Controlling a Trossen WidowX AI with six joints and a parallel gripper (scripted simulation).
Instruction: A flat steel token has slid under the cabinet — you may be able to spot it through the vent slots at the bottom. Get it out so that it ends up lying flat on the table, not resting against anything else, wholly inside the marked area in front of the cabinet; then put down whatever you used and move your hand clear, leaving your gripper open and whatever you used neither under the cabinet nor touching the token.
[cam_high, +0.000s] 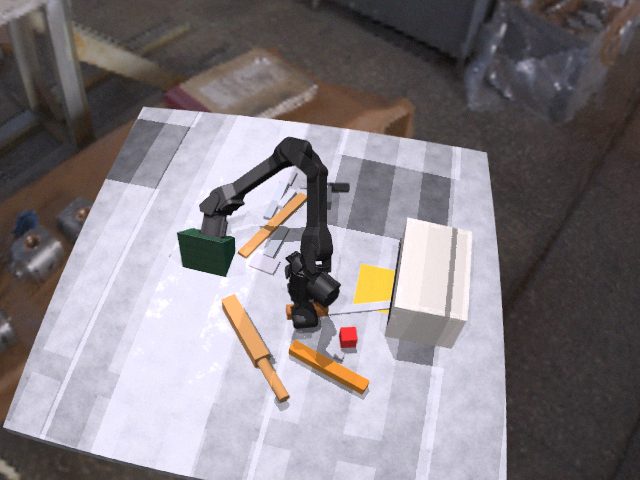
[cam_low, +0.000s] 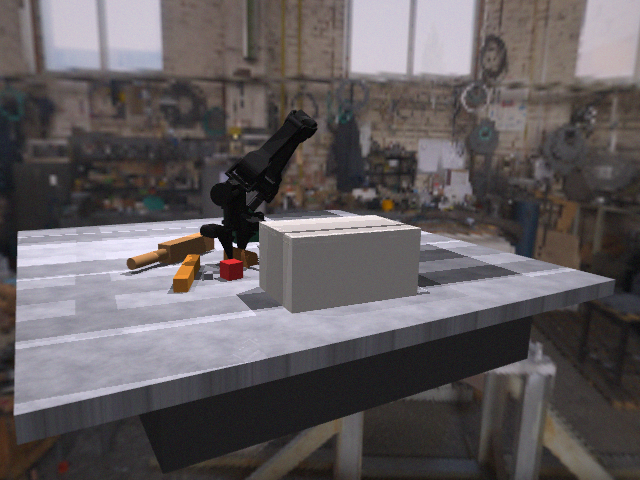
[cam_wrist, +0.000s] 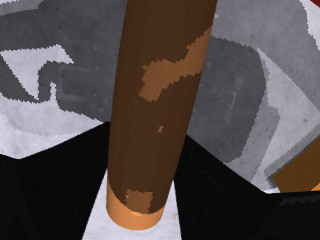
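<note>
The pale cabinet (cam_high: 431, 279) (cam_low: 341, 268) stands at the right of the top view. The yellow marked area (cam_high: 373, 283) lies in front of it, partly hidden by it. My gripper (cam_high: 305, 316) (cam_low: 236, 253) (cam_wrist: 144, 135) is shut on the round orange-brown handle (cam_high: 322, 309) (cam_low: 250, 258) (cam_wrist: 150, 110) of a tool, low over the table. The tool's thin pale rod (cam_high: 356, 310) runs from the handle across the near edge of the yellow area to the cabinet's front. Whether its tip is under the cabinet is hidden. The steel token is not visible in any view.
A red cube (cam_high: 348, 337) (cam_low: 231, 269) is close beside the gripper. An orange bar (cam_high: 328, 366) (cam_low: 186, 274) and an orange paddle-shaped piece (cam_high: 242, 328) (cam_low: 185, 248) lie nearby. An orange strip (cam_high: 273, 224), pale flat pieces (cam_high: 265, 265) and a green block (cam_high: 205, 254) lie farther off.
</note>
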